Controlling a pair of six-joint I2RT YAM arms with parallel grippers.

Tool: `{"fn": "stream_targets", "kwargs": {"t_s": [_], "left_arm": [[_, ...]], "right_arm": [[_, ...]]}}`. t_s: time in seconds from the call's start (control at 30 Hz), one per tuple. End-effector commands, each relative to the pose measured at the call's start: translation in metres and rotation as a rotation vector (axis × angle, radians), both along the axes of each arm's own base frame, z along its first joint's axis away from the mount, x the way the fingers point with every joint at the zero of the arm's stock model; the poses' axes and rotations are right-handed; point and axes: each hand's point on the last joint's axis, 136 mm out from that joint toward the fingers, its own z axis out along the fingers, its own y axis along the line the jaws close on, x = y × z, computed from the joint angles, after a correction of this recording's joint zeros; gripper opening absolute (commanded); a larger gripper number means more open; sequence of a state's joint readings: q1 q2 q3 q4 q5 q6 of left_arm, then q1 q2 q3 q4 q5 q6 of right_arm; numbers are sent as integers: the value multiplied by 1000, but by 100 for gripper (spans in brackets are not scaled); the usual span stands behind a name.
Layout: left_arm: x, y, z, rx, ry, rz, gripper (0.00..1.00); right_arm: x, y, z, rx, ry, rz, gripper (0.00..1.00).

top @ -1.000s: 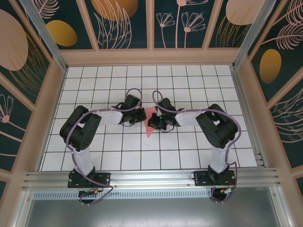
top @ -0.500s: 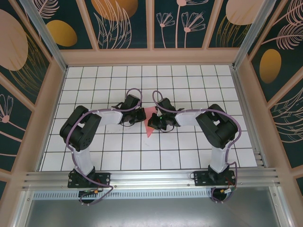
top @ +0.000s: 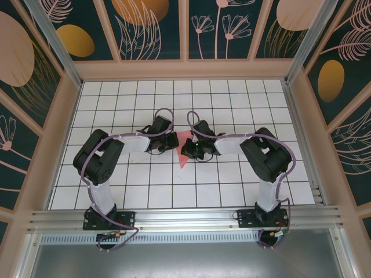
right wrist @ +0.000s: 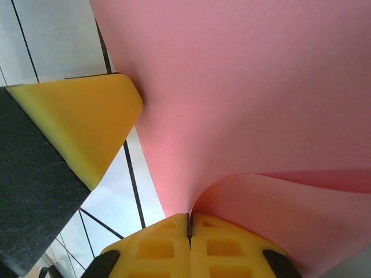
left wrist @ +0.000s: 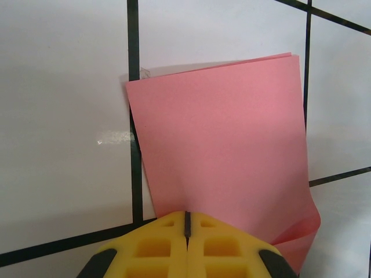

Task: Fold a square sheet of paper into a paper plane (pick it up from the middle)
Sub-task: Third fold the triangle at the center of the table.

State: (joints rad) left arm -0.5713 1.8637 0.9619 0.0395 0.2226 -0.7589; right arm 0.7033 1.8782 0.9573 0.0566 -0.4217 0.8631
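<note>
Left gripper [left wrist: 187, 218]: I read it as fully closed. The yellow pads [left wrist: 153, 246] meet with only a seam line between them, and the near edge of the paper [left wrist: 220, 145] is pinched in that seam.

From the left wrist, the paper is a pink rectangle stretching away from the fingers over the white table [left wrist: 64, 87]. It partly covers one black grid line [left wrist: 133, 52]. The far edge shows two layers, slightly offset. The corner at lower right, next to the fingers, curls and wrinkles.

Right gripper [right wrist: 189, 220]: same story, pads pressed together with no gap and paper clamped between them. From this wrist, the sheet rises out of the pinch and spreads across the top of the view. A second flap curls off low to the right. One yellow fingertip [right wrist: 87, 127] of the left gripper sits against the paper's left edge.

From the top camera, both grippers meet near the middle of the table, arms reaching inward from either side, with the paper between them. Pink shows in the gap between the two wrists. A narrow point sticks out toward the near edge, just beside the right gripper. The grippers cover the rest of it, so I can't tell its full outline from above.
</note>
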Motion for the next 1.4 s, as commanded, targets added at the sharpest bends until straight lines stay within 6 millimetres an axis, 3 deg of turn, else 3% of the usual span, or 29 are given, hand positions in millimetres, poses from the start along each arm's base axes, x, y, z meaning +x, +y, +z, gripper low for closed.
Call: {"fn": "stream_targets", "kwargs": {"t_s": [0.0, 0.37, 0.53, 0.7, 0.77, 1.0, 1.2, 1.37], "left_arm": [[-11, 8, -21, 55, 67, -7, 1], [-11, 7, -19, 49, 64, -12, 1], [-11, 7, -19, 47, 66, -12, 1], [-10, 7, -13, 47, 53, -11, 2], [1, 5, 3, 36, 13, 1, 2], [20, 33, 37, 6, -48, 88, 4], [10, 34, 39, -39, -40, 65, 5], [2, 21, 51, -136, -48, 20, 6]], "right_arm": [[0, -15, -6, -58, -2, -64, 0], [-8, 0, -8, -10, 14, 9, 0], [-8, -5, -15, -53, 26, 1, 2], [-11, -8, -18, -67, 38, 3, 17], [-12, -9, -18, -70, 37, 5, 24], [-13, -11, -18, -65, 31, 14, 35], [-13, -14, -18, -56, 27, 2, 34], [-13, -16, -18, -52, 27, -4, 21]]}}
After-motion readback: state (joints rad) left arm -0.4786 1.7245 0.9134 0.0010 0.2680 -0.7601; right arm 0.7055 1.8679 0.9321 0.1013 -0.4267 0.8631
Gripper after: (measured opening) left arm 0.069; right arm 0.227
